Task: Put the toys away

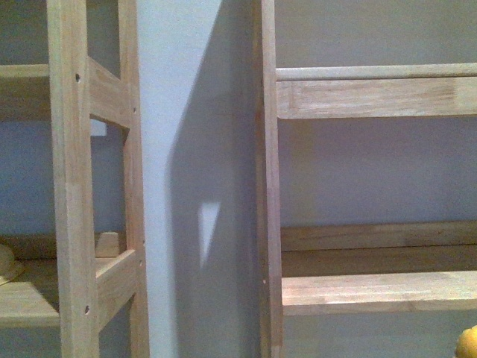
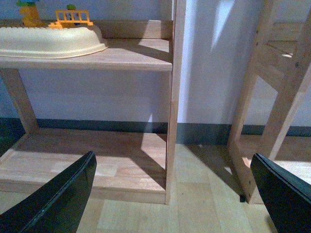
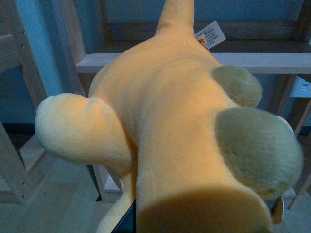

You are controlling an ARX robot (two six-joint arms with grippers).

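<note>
**Wooden shelving on pale wall: plush in right grip, aimed at shelf**

Plush toy is clamped in right gripper. The fingers are buried under it and only a dark sliver shows. Its long axis runs straight out from the fingers toward shelf board, just past its far tip. Left gripper is spread wide and empty. Right arm looks like the one to place it.

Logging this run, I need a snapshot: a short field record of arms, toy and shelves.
left gripper: open, empty, above the floor before a wooden shelf unit
plush toy: orange-yellow, held up off the floor at the right wrist, filling that view
paper tag: on the plush
cream tray: on a shelf board, orange toy fence above its rim
front view: two shelf units, wall between
</note>
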